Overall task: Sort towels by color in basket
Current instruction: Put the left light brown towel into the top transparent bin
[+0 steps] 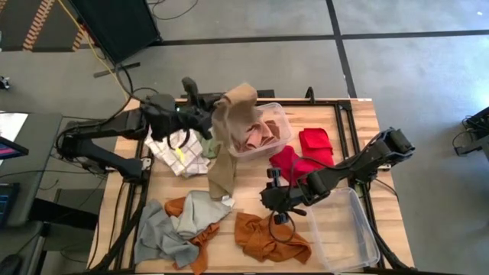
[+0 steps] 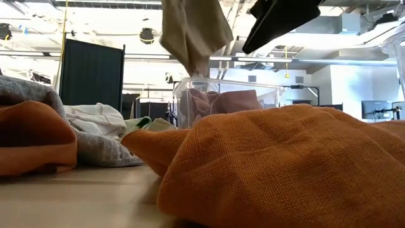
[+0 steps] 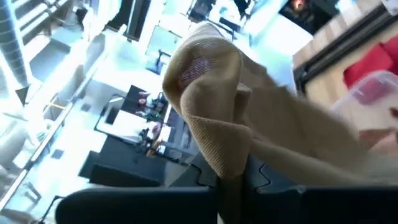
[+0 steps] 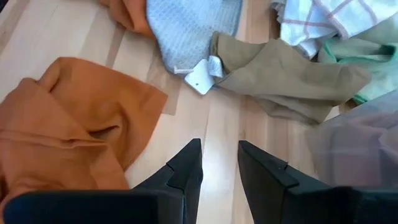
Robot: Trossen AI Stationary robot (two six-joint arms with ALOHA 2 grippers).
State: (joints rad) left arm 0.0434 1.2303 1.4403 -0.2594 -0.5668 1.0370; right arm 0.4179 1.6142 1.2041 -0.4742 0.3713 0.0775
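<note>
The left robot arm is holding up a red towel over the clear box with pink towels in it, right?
Not red. The high view shows the left gripper shut on a tan towel, hanging over the clear box with pink towels. The red towels lie on the table.

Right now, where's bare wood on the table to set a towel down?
Free: the front strip between the rust orange towel and the grey towel, and the patch between the tan towel lying on the table and the right hand. Crowded: the back-left by the white-checked towel, and the red towels beside the bin.
</note>
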